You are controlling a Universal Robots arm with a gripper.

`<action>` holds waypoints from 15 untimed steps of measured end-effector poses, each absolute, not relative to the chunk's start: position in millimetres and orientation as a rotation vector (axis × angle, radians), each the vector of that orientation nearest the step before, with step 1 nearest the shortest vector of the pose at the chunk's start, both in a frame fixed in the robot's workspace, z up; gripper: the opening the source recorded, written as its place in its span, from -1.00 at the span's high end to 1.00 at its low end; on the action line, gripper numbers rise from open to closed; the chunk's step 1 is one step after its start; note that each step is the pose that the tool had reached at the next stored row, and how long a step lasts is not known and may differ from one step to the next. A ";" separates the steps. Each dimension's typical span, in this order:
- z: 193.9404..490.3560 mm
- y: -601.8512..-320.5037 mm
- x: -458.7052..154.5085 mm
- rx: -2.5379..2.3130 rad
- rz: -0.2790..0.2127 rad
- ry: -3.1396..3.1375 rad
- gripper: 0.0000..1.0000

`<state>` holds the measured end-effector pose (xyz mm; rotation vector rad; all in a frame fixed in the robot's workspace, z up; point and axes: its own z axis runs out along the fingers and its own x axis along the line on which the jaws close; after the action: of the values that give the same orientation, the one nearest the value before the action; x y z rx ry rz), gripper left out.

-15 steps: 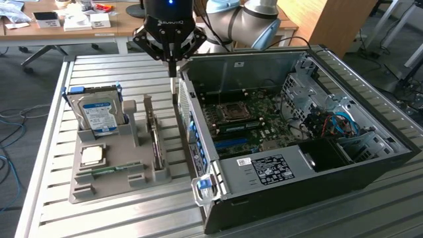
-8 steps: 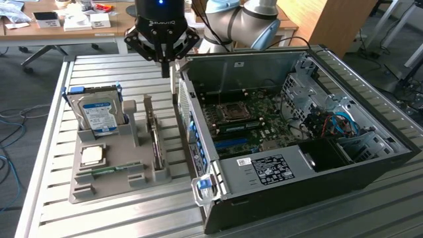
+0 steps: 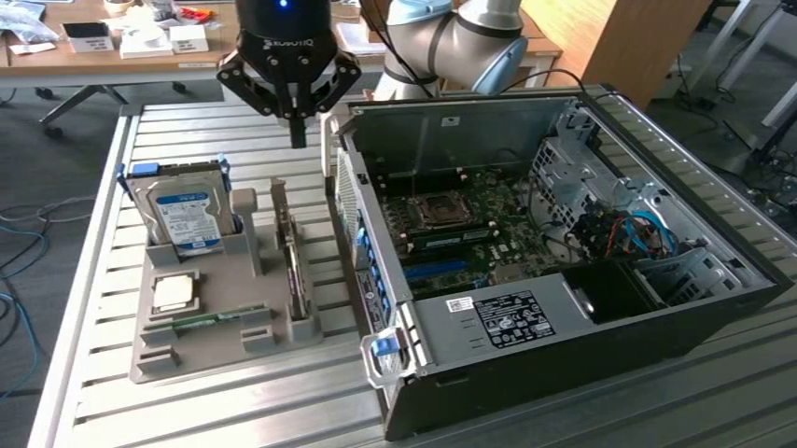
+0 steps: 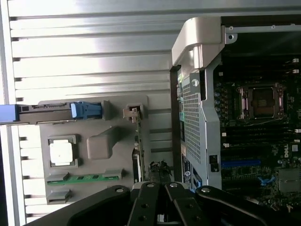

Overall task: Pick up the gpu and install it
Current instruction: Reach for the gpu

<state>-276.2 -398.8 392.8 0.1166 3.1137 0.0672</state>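
The gpu [image 3: 291, 257] is a thin dark card standing on edge in a slot of the grey holder tray [image 3: 205, 355], its metal bracket end [image 4: 133, 112] towards the back of the table. My gripper [image 3: 297, 140] hangs above the table slightly to the right of the card, fingers shut together and holding nothing. In the wrist view the gripper's black linkage [image 4: 159, 197] is over the gpu [image 4: 137, 153], which is seen edge-on. The open computer case [image 3: 697, 308] lies beside the tray, its motherboard [image 3: 454, 229] exposed, with a blue expansion slot [image 4: 240, 163].
On the tray are also a silver hard drive [image 3: 185, 219] with blue clips, a processor chip [image 3: 174, 291] and a green memory stick [image 3: 218, 317]. The case's side wall [image 3: 346, 215] stands close to the gpu. The slatted metal table [image 3: 224, 411] carries everything; desks with clutter lie behind.
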 end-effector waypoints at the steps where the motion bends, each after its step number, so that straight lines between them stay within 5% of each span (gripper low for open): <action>1: 392.8 -398.8 -277.3 0.117 0.067 3.114 0.79; 15: 392.8 -398.8 -284.5 0.117 0.067 3.114 0.79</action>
<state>-284.5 -398.8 392.8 0.1165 3.1137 0.0672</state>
